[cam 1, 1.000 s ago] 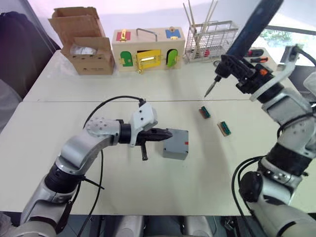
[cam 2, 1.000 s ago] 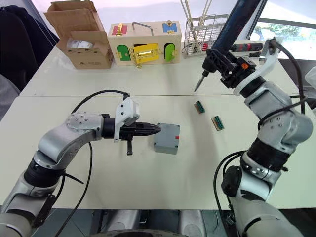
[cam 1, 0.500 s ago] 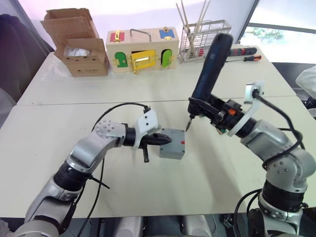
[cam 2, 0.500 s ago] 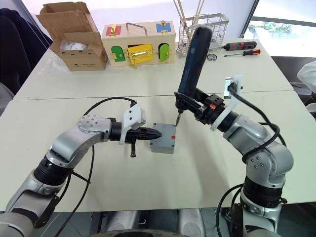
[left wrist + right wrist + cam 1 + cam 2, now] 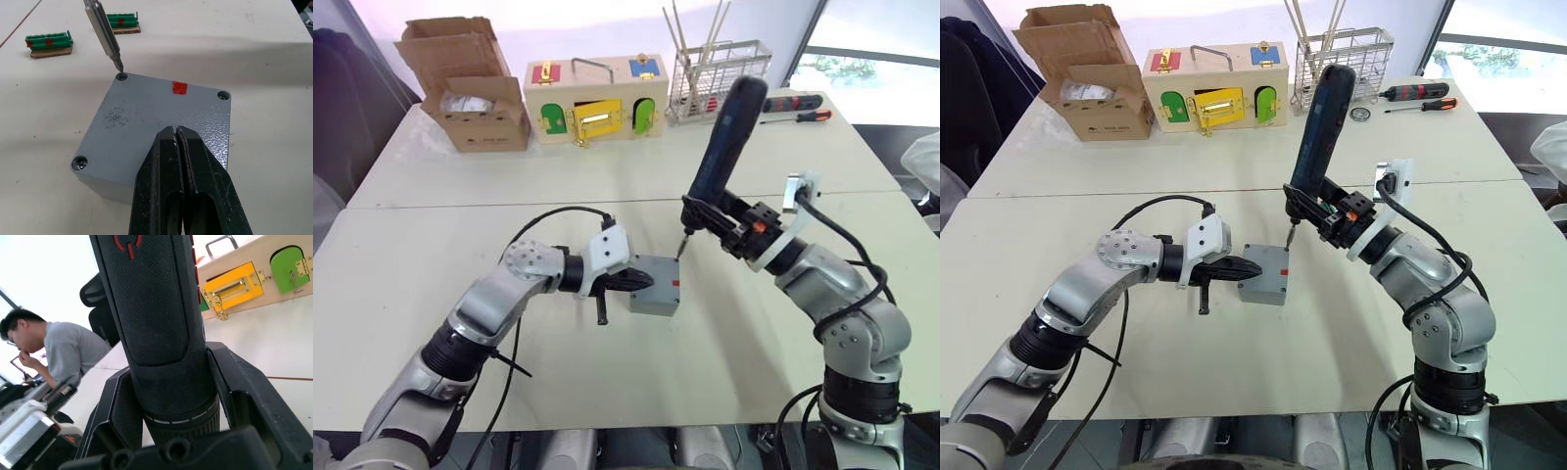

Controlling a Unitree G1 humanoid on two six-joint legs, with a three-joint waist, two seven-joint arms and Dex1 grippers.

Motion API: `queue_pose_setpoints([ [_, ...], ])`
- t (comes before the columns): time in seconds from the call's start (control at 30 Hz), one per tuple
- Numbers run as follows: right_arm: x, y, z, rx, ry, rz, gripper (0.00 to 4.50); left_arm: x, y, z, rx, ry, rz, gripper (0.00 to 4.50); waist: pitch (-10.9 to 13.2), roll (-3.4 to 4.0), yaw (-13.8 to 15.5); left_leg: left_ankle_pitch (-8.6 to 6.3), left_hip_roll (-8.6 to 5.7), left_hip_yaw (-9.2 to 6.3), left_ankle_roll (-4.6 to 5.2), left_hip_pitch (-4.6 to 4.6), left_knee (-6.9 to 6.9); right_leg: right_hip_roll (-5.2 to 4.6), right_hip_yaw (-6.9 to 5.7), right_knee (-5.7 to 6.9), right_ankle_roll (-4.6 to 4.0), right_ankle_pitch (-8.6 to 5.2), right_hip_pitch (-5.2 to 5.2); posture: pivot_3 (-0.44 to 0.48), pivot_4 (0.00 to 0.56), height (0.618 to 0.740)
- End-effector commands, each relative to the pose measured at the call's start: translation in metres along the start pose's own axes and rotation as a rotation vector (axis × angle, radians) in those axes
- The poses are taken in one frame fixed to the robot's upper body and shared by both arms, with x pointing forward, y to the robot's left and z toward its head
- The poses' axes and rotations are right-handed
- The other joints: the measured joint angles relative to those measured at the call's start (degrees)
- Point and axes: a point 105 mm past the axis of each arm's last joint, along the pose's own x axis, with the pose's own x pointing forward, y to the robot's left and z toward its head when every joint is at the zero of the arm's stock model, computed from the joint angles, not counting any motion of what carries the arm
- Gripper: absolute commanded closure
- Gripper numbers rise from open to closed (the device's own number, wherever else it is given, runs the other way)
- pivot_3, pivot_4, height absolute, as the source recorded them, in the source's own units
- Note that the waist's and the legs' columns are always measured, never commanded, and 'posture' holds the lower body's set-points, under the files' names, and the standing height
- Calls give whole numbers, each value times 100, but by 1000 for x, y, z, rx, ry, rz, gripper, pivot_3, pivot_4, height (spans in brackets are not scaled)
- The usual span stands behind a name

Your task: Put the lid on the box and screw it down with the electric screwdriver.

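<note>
**Kid:** Looking at the robot's left claw (image 5: 177, 134), what do you see?

**Friend:** Its two black fingers (image 5: 198, 186) are pressed together with nothing between them. The tips lie on top of the flat square grey plastic lid (image 5: 146, 127).

**Kid:** Where is the lid?

**Friend:** It sits on the small deep square grey plastic box (image 5: 655, 299), right under and in front of the left claw's tips. The box rests on the white table (image 5: 431, 274). The lid has a little red square (image 5: 179, 87) past the tips, near the far edge.

**Kid:** What about the right claw (image 5: 171, 396)?

**Friend:** It is squeezed around the thick black round electric screwdriver (image 5: 719, 152). The fat handle sticks up above that claw, leaning a bit. The thin metal bit (image 5: 103, 30) points down from it.

**Kid:** Does the bit touch the lid?

**Friend:** The bit's tip is right at a corner screw hole (image 5: 122, 77), the far corner from the left claw. I cannot tell if it is in the hole or just above it.

**Kid:** What else is near?

**Friend:** Two little green plastic blocks (image 5: 49, 41) lie on the table past the box, away from the left claw. Far beyond both claws are a brown cardboard box (image 5: 475, 93), a wooden box with coloured doors (image 5: 595, 98) and a wire basket (image 5: 720, 67). Behind the right claw, a person in a grey shirt (image 5: 68, 352) sits.
</note>
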Motion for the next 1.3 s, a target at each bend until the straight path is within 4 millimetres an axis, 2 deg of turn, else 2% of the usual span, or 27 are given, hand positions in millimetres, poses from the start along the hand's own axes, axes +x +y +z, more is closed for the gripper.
queue_pose_setpoints([
  [0.03, 1, 6, 8, -54, -41, 28, 2764, 0, 1, -6, -16, 20, 13, 4500, 0, 0, -2, 0, 0, 1, 0, 0, 0, 0, 1, 0, 0, 0, 0, 0, 150, 730],
  [0.27, 3, 9, 0, -69, -21, 41, 2764, 1, 1, -7, -21, 20, 22, 4500, -1, -1, -3, 0, 1, 0, 0, 7, 0, 0, 0, 0, 0, 0, 6, 0, 150, 730],
  [0.47, 2, 26, -23, -108, 57, 119, 2764, 1, -1, -8, -28, 19, 23, 4500, -14, -7, -2, -2, 1, -2, 3, 13, 0, 1, -1, -1, 0, 0, 12, 0, 150, 730],
  [0.6, 1, 34, -46, -93, 92, 141, 2764, 2, -2, -8, -34, 17, 25, 4500, -54, -21, -6, -4, 1, -2, 7, 23, -2, 2, -1, -3, 1, -1, 20, 0, 150, 730],
  [0.87, 11, 47, -52, -91, 76, 170, 2764, 3, -3, -7, -40, 16, 27, 4500, -77, -38, -15, -27, 5, 1, 44, 91, -34, 4, 0, -22, 0, -4, 72, 0, 150, 730],
  [1.1, 5, 35, -72, -81, 110, 98, 2764, 3, -3, -6, -49, 18, 26, 4500, -113, -41, -33, -4, 9, 4, 6, 112, -93, 18, 0, -75, -1, -5, 82, 0, 150, 730],
  [1.2, 2, 30, -77, -104, 120, 78, 2764, 3, -3, -6, -54, 19, 23, 4500, -127, -39, -26, -12, 9, 4, 19, 124, -93, 17, 0, -83, -1, -5, 101, 0, 150, 730],
  [1.3, -2, 27, -80, -133, 125, 64, 2764, 3, -6, -10, -66, 33, 12, 4500, -127, -39, -14, -26, 9, 4, 42, 176, -100, 17, -1, -97, -2, -7, 155, 0, 150, 730],
])
